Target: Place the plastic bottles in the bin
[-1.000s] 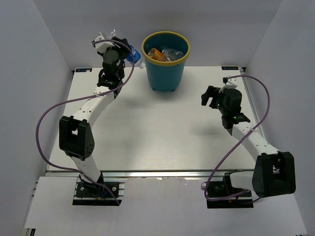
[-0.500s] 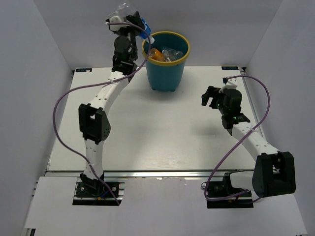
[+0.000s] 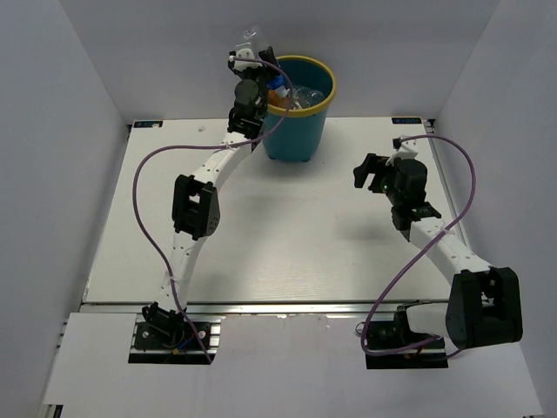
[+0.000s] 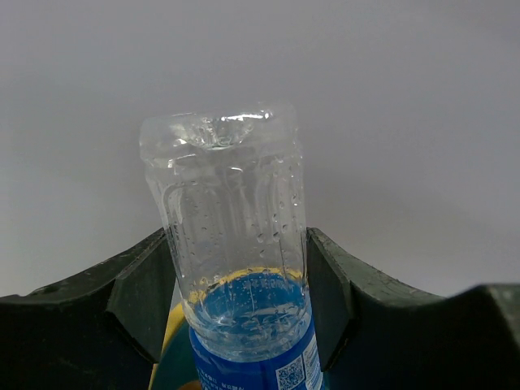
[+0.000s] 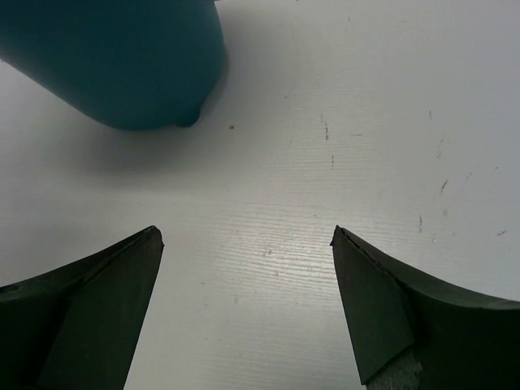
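In the top view, the left fingers (image 3: 264, 68) are raised at the left edge of the bin (image 3: 296, 131). They pinch a clear bottle with a blue label (image 3: 252, 37). Its clear base points up and away, and its labelled end tilts over the bin's yellow rim. The bin stands at the far middle of the tabletop (image 3: 261, 226), with an orange bottle (image 3: 280, 100) and clear bottles (image 3: 306, 93) lying inside. The right fingers (image 3: 362, 171) hang above the tabletop's right side, well apart from the bin, spread and holding nothing.

In the left wrist view, both dark fingers press against the bottle's sides just above the blue label. Droplets bead inside the clear part, and a strip of yellow rim shows beneath.

In the right wrist view, the right fingers stand wide apart over white tabletop with nothing between them. The bin's teal base sits at the upper left.
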You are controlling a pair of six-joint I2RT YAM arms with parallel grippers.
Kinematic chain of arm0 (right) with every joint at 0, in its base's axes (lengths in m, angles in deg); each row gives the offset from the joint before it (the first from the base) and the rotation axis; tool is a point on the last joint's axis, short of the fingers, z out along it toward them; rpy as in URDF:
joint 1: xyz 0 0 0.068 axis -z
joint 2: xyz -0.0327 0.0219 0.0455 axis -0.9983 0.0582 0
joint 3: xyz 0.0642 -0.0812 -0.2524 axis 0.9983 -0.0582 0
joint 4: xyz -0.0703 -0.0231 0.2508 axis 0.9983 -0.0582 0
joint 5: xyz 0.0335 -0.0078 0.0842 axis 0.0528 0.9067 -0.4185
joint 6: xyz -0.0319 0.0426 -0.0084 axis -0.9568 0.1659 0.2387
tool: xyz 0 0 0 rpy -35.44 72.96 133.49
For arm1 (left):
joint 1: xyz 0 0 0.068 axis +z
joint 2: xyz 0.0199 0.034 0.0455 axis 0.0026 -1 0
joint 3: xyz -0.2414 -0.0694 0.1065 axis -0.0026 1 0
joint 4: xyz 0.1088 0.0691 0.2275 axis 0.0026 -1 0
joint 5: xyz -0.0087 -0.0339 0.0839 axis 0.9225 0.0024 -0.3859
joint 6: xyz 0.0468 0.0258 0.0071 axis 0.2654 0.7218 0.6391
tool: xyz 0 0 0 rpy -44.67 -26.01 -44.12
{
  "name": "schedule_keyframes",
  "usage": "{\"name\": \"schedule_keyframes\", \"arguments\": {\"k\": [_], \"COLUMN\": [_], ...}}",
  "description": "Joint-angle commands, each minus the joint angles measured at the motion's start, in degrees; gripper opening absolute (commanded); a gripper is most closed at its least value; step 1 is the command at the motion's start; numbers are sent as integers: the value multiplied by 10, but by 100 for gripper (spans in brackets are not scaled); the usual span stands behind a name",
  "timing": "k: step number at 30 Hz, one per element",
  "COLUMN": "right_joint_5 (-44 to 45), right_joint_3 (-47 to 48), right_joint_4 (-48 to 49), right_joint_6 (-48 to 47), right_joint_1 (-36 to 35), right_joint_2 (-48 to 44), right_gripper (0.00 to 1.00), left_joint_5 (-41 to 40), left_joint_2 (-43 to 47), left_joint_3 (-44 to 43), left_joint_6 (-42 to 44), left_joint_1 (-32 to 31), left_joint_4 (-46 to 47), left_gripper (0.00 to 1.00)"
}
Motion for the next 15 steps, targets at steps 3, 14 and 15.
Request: {"name": "schedule_keyframes", "arguments": {"k": [3, 14, 15], "right_joint_5": [-26, -16, -16], "right_joint_3": [-14, -10, -8], "right_joint_4": [51, 49, 48], "right_joint_6": [11, 16, 16], "right_joint_1": [2, 2, 2], "right_joint_2": [-15, -2, 0], "right_gripper": [89, 89, 89], "left_joint_5": [-6, 25, 31], "left_joint_2": [-5, 30, 36], "left_joint_3": [-37, 35, 35], "left_joint_6": [30, 16, 18], "left_joint_1": [1, -12, -14], "left_joint_4": [65, 53, 47], "left_gripper": [54, 98, 98]}}
